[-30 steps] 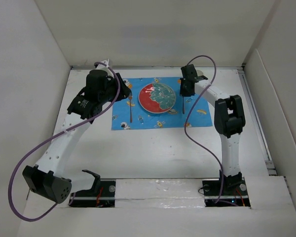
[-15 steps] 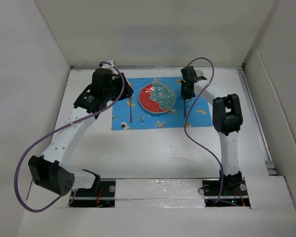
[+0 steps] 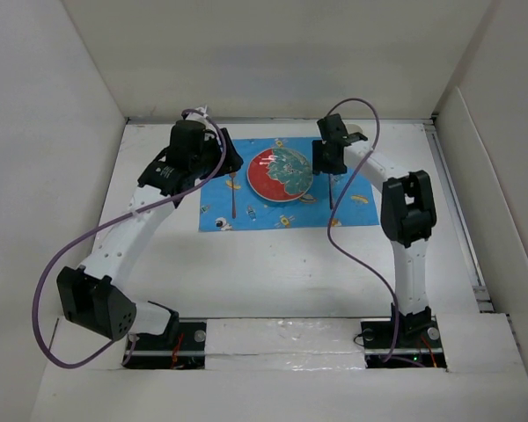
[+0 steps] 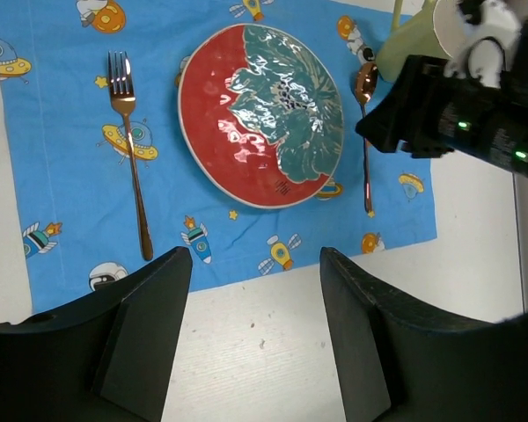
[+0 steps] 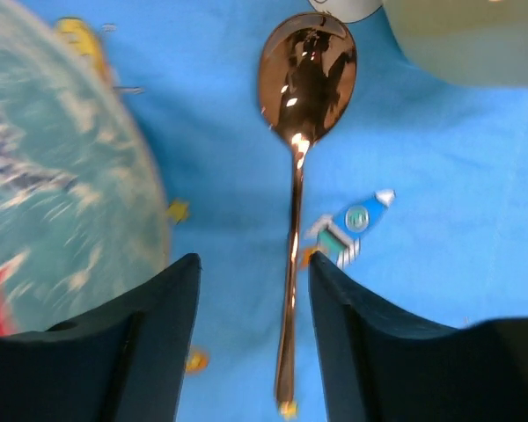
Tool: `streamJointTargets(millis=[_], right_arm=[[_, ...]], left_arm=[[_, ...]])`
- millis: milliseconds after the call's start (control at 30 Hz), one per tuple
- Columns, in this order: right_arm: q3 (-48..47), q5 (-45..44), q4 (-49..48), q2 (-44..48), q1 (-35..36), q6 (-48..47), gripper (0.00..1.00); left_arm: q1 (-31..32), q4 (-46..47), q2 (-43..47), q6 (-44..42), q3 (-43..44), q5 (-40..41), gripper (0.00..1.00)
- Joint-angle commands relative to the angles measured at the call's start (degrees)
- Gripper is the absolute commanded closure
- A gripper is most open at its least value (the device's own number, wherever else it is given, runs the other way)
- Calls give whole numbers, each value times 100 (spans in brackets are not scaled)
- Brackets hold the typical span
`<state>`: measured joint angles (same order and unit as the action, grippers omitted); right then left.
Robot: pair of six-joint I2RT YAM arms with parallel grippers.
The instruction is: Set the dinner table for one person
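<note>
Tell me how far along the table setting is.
Nearly finished. Done: the mat is laid, with the plate at its middle, the fork left of it, the spoon right of it and a cup past the spoon's bowl. In hand: nothing; the left gripper and right gripper are both open and empty, the right one over the spoon. Left: probably only pulling the arms back.

The left arm leans toward 1 o'clock — the right arm toward 11. Jaws apart on left gripper and right gripper
</note>
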<state>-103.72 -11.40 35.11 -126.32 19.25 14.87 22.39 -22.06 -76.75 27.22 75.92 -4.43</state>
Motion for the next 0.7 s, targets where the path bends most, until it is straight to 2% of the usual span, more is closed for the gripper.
streamJointTargets(millis=[0, 133, 167, 200, 233, 267, 333, 367, 400, 433, 500, 567, 667], right_arm=[[-122, 24, 171, 1248, 184, 103, 38], [237, -195, 49, 2583, 571, 323, 32], [369, -318, -56, 3239, 763, 367, 29], [675, -685, -414, 3942, 913, 585, 25], [808, -871, -418, 3949, 914, 587, 25], [1114, -1151, -705, 4662, 967, 700, 19], [1483, -1398, -1022, 5439, 915, 867, 16], [1721, -1461, -1242, 5817, 914, 946, 14], [1950, -1523, -1653, 6543, 714, 1034, 5], [2187, -1575, -1857, 6881, 617, 1070, 0], [2759, -1611, -2261, 7574, 266, 1097, 0], [2989, -1507, -2255, 7701, 2, 1088, 0], [2858, -1032, -1702, 7369, -456, 1123, 0]], left_arm=[[-16, 176, -33, -68, 388, 29, 42], [-16, 544, 46, 134, 730, 100, 41], [-16, 632, 90, 160, 992, 117, 40], [-16, 807, 168, 204, 1273, 196, 40], [-16, 870, 169, 213, 1276, 257, 40], [-16, 1010, 291, 222, 1555, 380, 39], [-16, 1160, 502, 231, 1759, 714, 36], [-16, 1221, 782, 222, 1803, 846, 28], [-16, 1414, 941, 205, 1760, 1056, 22], [-16, 1520, 1143, 161, 1690, 1154, 1], [-16, 1757, 1635, 134, 1365, 1390, 1], [-16, 1802, 1934, 56, 1015, 1462, 1], [-16, 1347, 1919, 160, 828, 1533, 1]])
